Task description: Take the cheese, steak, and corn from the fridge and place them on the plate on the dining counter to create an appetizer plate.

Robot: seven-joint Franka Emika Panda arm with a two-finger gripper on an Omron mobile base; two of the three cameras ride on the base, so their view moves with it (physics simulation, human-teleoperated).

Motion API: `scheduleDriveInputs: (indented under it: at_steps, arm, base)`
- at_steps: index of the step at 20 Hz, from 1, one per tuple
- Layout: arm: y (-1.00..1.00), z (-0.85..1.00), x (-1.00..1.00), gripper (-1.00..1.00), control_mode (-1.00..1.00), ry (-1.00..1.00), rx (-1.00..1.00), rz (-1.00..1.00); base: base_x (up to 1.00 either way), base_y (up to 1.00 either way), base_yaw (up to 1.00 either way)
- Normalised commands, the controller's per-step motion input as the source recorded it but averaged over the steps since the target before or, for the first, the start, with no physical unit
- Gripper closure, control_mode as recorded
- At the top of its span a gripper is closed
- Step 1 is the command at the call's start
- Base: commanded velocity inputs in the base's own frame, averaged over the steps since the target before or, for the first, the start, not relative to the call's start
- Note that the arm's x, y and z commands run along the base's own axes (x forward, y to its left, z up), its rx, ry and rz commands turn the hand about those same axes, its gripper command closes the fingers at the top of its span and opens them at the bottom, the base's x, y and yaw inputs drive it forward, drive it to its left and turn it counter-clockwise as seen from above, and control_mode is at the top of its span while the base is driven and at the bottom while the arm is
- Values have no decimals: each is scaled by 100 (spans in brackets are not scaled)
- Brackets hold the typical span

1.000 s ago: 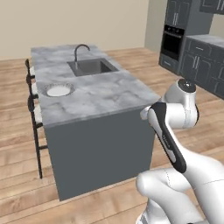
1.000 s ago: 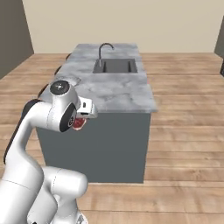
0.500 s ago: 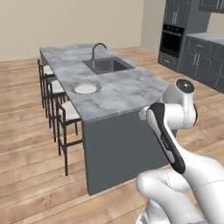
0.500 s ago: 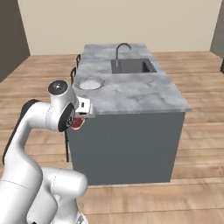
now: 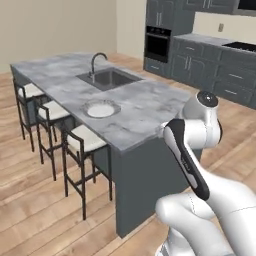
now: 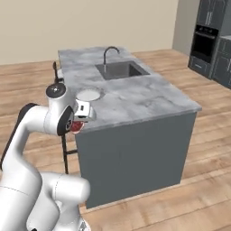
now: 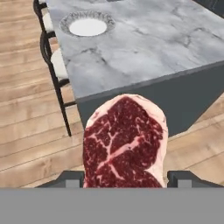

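Observation:
My gripper [image 7: 126, 178] is shut on the steak [image 7: 124, 144], a flat dark red marbled slab that stands up between the fingertips. In the right base view the steak [image 6: 76, 127] hangs at the gripper [image 6: 79, 122], just off the near left corner of the dining counter [image 6: 135, 97]. The plate [image 7: 87, 26] lies bare on the marble top near the stool side, ahead of the steak and to its left. It also shows as the plate [image 5: 101, 108] and the plate [image 6: 89, 94]. The cheese, the corn and the fridge are out of view.
An inset sink [image 5: 110, 78] with a faucet [image 5: 95, 59] sits beyond the plate. Three stools [image 5: 82, 141] line the counter's left side above the wooden floor. Dark cabinets and an oven [image 5: 159, 44] stand at the back right.
The base has driven, so both base views have shifted: the counter and plate now stand closer and more from the stool side. The steak stays in the gripper.

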Motion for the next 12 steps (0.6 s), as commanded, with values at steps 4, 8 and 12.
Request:
scheduleDriveInputs:
  at_steps: [4, 8, 12]
  arm:
    - [0, 0, 0, 100, 100, 0, 0, 0]
    - [0, 0, 0, 100, 100, 0, 0, 0]
    - [0, 0, 0, 100, 100, 0, 0, 0]
  base:
    - [46, 100, -48]
    - [33, 90, -42]
    - [26, 78, -38]
